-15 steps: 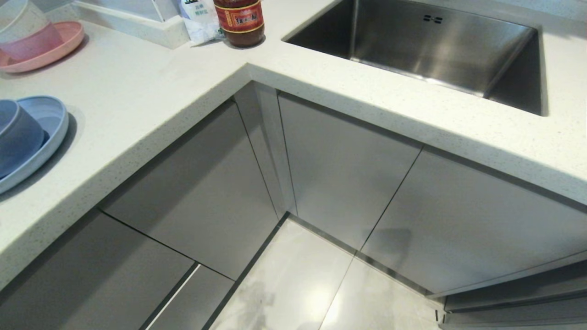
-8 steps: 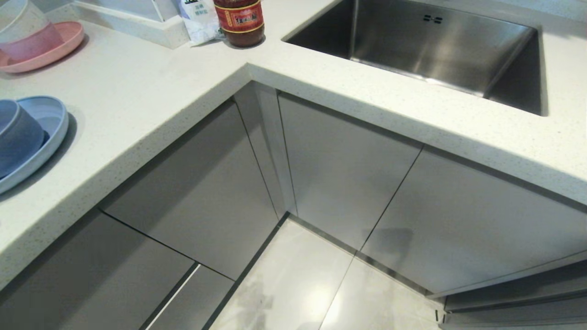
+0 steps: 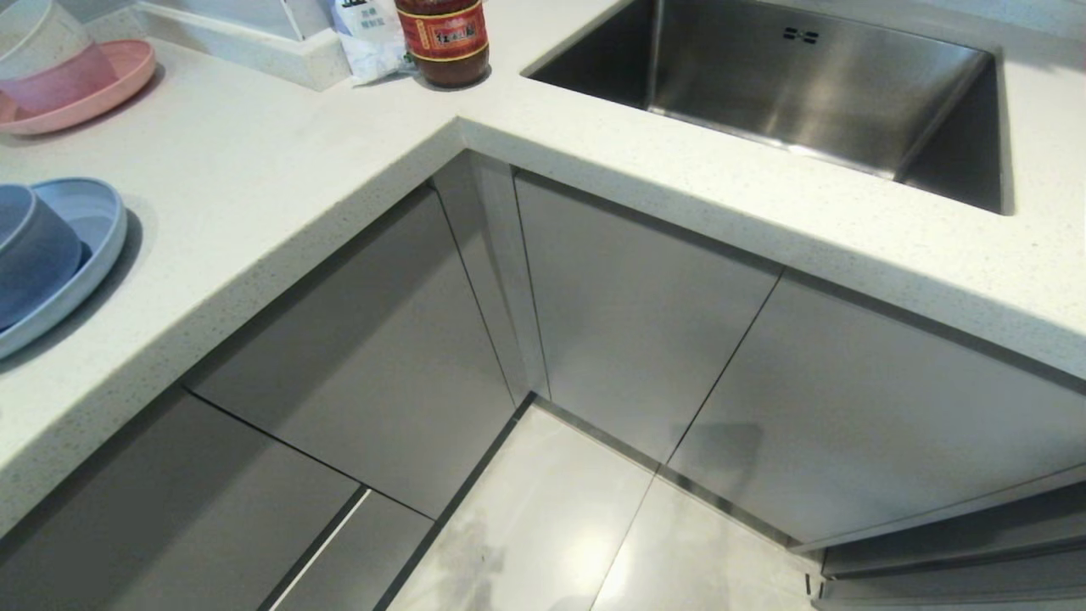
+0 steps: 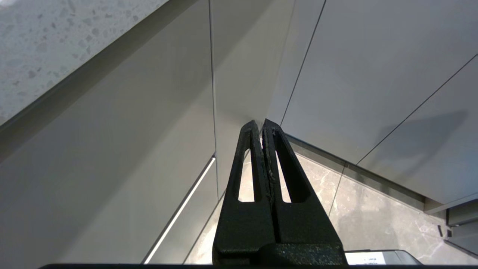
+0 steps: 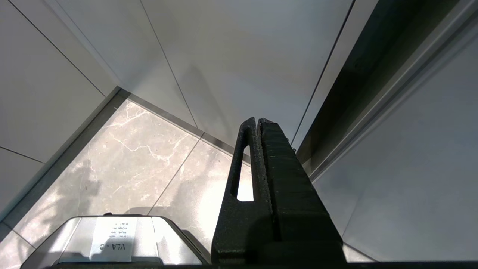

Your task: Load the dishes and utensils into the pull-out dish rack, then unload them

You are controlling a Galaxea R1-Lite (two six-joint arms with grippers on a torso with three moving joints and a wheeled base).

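On the left end of the counter (image 3: 280, 204), right at the edge of the head view: blue plate (image 3: 89, 246) with the blue bowl (image 3: 30, 255) sitting on it, stacked together so probably just staged for loading. Behind them, a pink plate (image 3: 106, 85) carrying a white-and-pink bowl (image 3: 47, 59), also part of the job. No fork or chopsticks anywhere in sight, so can't say where those are.

No rack pulled out either. Just flat grey cabinet fronts (image 3: 628, 314) all closed under the corner, sink (image 3: 806, 85) off to the right, sauce bottle (image 3: 443, 38) and a white bag (image 3: 369, 38) at the back.

Down low by the cabinets, both arms out of the head view. Left gripper (image 4: 262, 125) pressed together, holding nothing, aimed at the corner where the cabinet fronts meet the floor (image 4: 373, 216). Right gripper (image 5: 257, 123) also pressed together and empty, hanging near the floor beside a cabinet.

Looks like the very start: 0 loaded, rack front likely needs finding and pulling open first.
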